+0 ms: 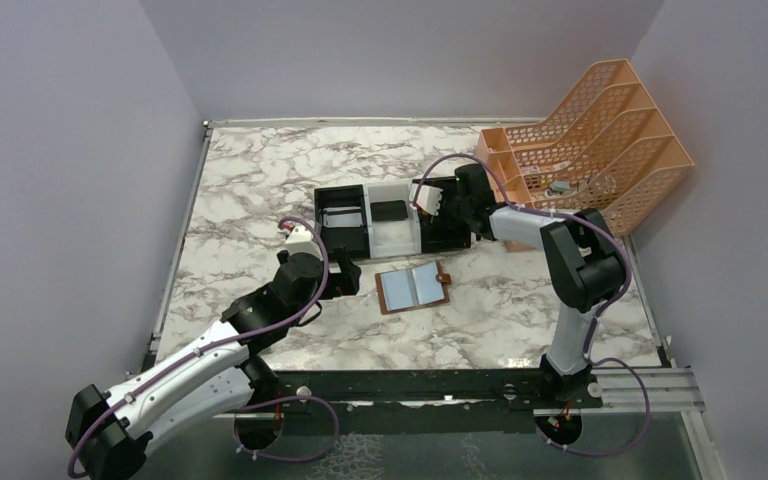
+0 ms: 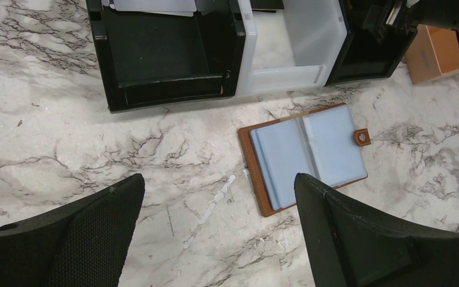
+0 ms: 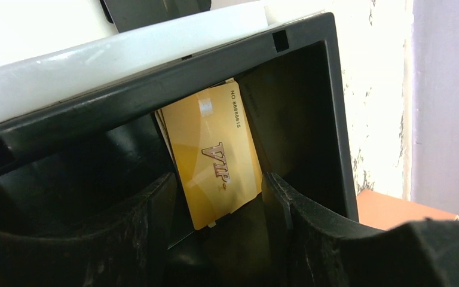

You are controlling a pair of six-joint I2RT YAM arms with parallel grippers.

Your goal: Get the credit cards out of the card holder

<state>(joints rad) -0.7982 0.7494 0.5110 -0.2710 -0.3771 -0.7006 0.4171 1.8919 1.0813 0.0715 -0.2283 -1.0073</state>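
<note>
Gold card (image 3: 218, 161), brown holder (image 1: 413, 288) (blue-grey inside)

Left arm (image 1: 190, 370): stretched low from its base, reaching forward and to the right, elbow raised slightly, wrist pitched downward. Left gripper (image 2: 219, 182): jaws spread wide, pointing down. Left fingers (image 2: 66, 239): black, textured pads, well apart, one at each lower corner of the wrist view, gripping nothing

Right arm (image 1: 580, 265): lower link rising steeply from the base, elbow bent sharply, white forearm running left and away from the base. Right gripper (image 3: 218, 179): angled downward, jaws standing partly apart. Right fingers (image 3: 125, 233): dark, with worn inner faces, tips roughly level with one another
</note>
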